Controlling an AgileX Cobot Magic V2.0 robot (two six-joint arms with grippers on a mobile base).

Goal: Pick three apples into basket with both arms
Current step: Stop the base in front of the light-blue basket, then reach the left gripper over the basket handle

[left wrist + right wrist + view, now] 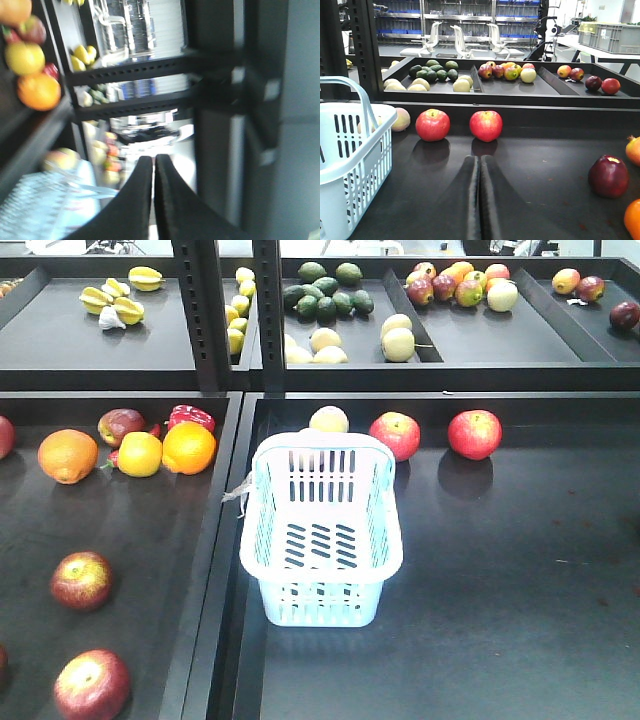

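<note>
- Apples of the dark-red kind are found in the left tray: one dark-red apple (82, 580) by its left edge and a second dark-red apple (92, 684) nearer, apart from it.
- A deep-red apple (608, 176) is seen beside orange fruits at the right of the right wrist view.
- The basket (320, 602) is set upright at the left of the right tray.
- Two bright red apples (396, 434) (474, 433) are lined along the far wall, right of the basket.
- The left gripper (153, 162) is pressed together on nothing; its view is blurred.
- The right gripper (480, 161) is likewise pressed together, low over the dark tray.
</note>
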